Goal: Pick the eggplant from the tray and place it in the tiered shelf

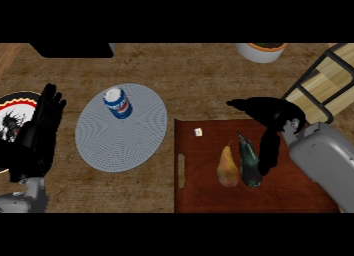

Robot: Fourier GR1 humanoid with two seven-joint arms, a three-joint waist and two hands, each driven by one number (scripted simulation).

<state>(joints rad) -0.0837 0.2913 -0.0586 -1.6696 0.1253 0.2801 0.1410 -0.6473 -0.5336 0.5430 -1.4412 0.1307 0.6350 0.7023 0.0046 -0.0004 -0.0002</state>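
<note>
A dark eggplant (249,162) lies lengthwise on the reddish-brown tray (202,195) at the lower right, next to a yellow-brown pear (226,166). My right hand (270,120) hangs over the tray's upper right part, fingers pointing left above the eggplant and only the thumb pointing down by its right side; they look straight and not curled round it. The tiered shelf (335,80), light wood with a black frame, stands at the upper right. My left hand (38,127) rests open at the far left, fingers up, over a patterned plate.
A round grey placemat (124,145) holds a blue-and-white can (118,103) left of the tray. A patterned plate (4,115) lies under the left hand. A white bowl (263,51) stands at the back and a black object (71,49) at the upper left.
</note>
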